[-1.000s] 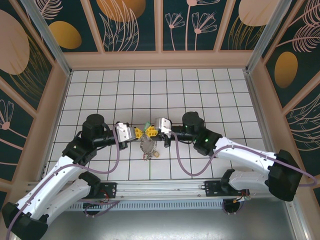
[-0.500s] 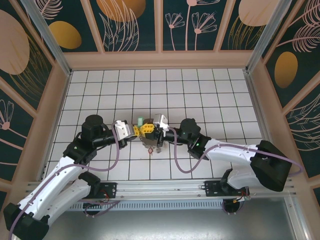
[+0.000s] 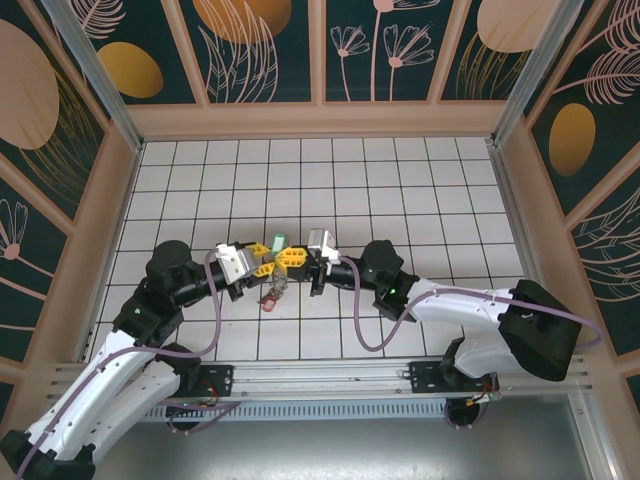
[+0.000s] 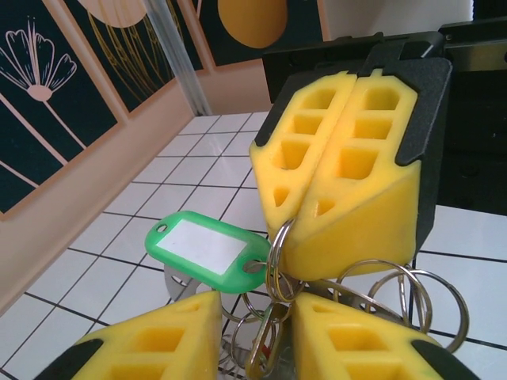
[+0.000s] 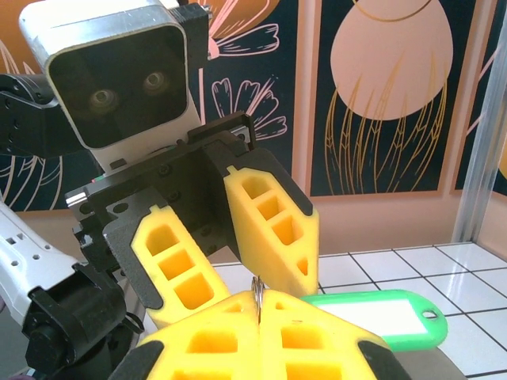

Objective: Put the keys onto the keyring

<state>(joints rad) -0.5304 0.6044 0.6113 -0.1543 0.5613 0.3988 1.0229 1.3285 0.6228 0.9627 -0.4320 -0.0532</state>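
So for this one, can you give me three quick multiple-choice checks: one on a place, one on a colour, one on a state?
1. Where is the plastic tag?
A. On the tiles by the far wall
B. Just beside the right gripper, outside its jaws
C. Clamped in the right gripper

2. What colour is the plastic tag?
A. Green with a white label
B. Red
C. Black

3. How does the right gripper stand?
A. Wide open
B. Shut on the plastic tag
C. Shut on a thin metal ring

Answers:
1 B, both wrist views show it next to that gripper and free of its jaws.
2 A, the green frame and white insert are plain in the left wrist view.
3 C, its yellow jaws meet with the ring's edge pinched between them.
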